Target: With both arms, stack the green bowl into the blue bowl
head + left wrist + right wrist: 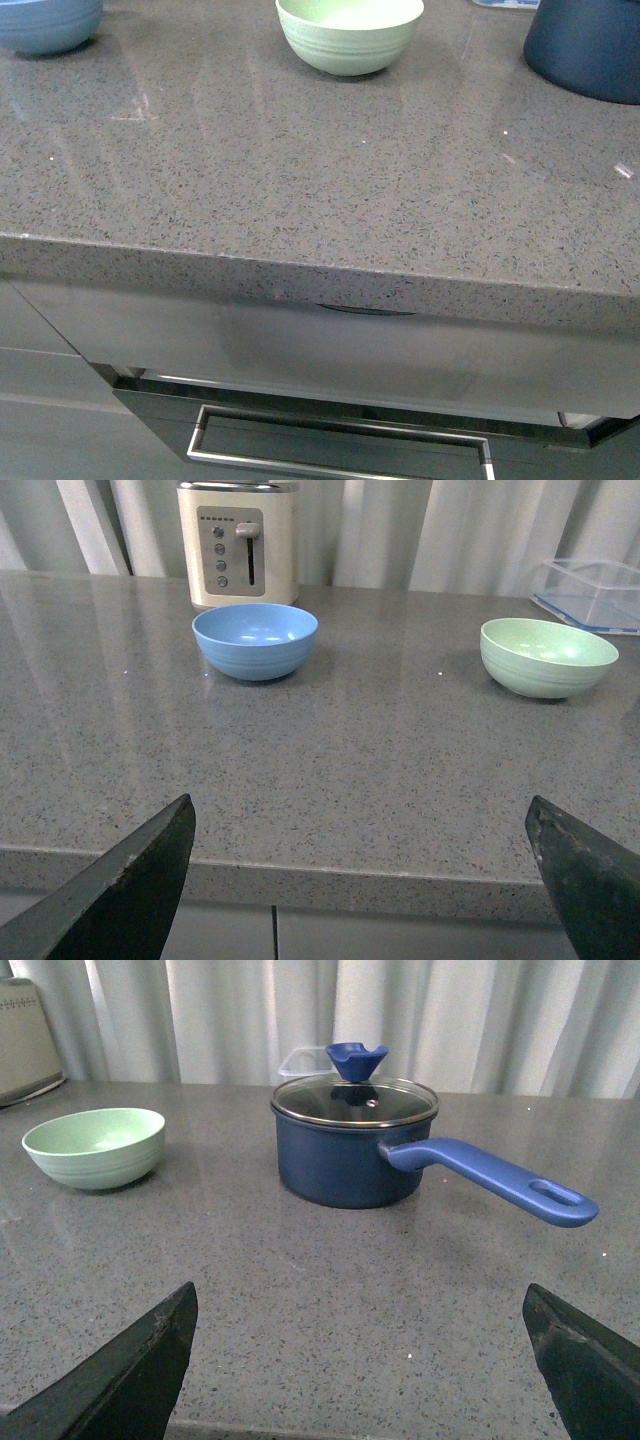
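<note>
On the desk (300, 180): green bowl (349, 36) and blue bowl (47, 22) well apart.
Left hand (358, 805): spread, empty.
Right hand (359, 1290): spread, empty.
Progress: no grasp, no stacking yet.

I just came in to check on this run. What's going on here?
Nothing is being handled yet. The green bowl and the blue bowl sit apart on the grey counter, both upright and empty. The left gripper and the right gripper are open, holding nothing, near the counter's front edge. A lidded navy saucepan stands on the far side of the green bowl from the blue one.
</note>
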Available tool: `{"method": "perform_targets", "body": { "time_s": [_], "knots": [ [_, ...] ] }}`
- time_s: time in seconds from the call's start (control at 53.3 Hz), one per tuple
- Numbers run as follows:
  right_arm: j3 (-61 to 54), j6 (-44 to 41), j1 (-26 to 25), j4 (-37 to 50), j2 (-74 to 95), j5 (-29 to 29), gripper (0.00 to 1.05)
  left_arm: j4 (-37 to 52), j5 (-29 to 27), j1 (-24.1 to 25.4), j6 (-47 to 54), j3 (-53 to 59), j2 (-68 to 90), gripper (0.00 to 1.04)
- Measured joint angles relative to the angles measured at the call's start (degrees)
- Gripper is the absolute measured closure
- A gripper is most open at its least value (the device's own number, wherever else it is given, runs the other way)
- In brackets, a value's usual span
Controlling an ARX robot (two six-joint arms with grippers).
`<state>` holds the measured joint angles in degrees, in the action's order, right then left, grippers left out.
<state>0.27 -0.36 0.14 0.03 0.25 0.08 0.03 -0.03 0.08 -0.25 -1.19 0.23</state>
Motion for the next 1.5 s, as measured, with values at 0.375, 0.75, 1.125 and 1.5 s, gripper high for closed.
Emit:
{"method": "perform_targets", "body": {
  "time_s": [0.375, 0.75, 1.125, 1.5],
  "knots": [
    [0.0, 0.0, 0.0, 0.0, 0.0, 0.0, 0.1, 0.0, 0.0, 0.0, 0.0, 0.0, 0.0, 0.07],
    [0.0, 0.0, 0.0, 0.0, 0.0, 0.0, 0.1, 10.43, -2.43, 9.4, -7.96, -13.77, 40.44, 0.07],
    [0.0, 0.0, 0.0, 0.0, 0.0, 0.0, 0.1, 11.96, 3.13, 13.4, -11.98, -40.65, 74.03, 0.07],
    [0.0, 0.0, 0.0, 0.0, 0.0, 0.0, 0.1, -0.92, -0.76, 13.03, -21.38, -64.02, 90.55, 0.07]
  ]
}}
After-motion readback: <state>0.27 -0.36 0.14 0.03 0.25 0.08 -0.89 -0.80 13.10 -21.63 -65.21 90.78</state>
